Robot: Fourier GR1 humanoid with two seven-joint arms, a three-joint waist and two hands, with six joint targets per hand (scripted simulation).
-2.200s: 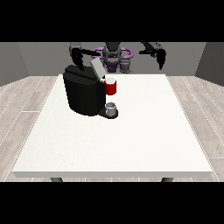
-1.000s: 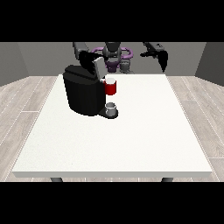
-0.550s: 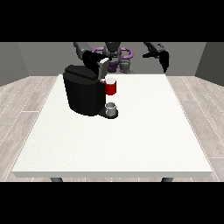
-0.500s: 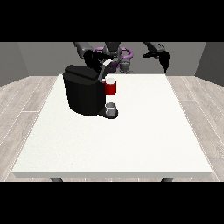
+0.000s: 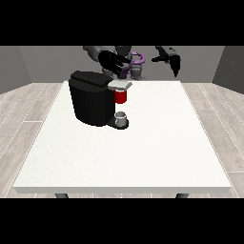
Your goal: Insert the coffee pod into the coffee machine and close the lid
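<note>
Front view across a white table (image 5: 143,157), listed from the view's left to its right.

The coffee machine (image 5: 91,97) is a black upright body standing on the table's far left part. Its long axis is vertical. Its brewing head juts towards the view's right, so the machine faces that way.

The lid (image 5: 121,85) is a light flap at the head's top, lying nearly level over the brewing bay.

A red thing at the machine (image 5: 121,96) sits just under the lid, in the bay.

A grey cup (image 5: 122,118) stands upright on the black base directly below the red thing, apart from it.

The hand at the view's left (image 5: 111,62) hovers above and just behind the lid, fingers spread and fairly straight, holding nothing.

The robot's torso (image 5: 132,64) shows behind the table's far edge, with purple parts.

The hand at the view's right (image 5: 169,58) is raised well clear of the table, well apart from the machine. Whether its fingers are spread or curled cannot be told.

The coffee pod does not plainly show.
</note>
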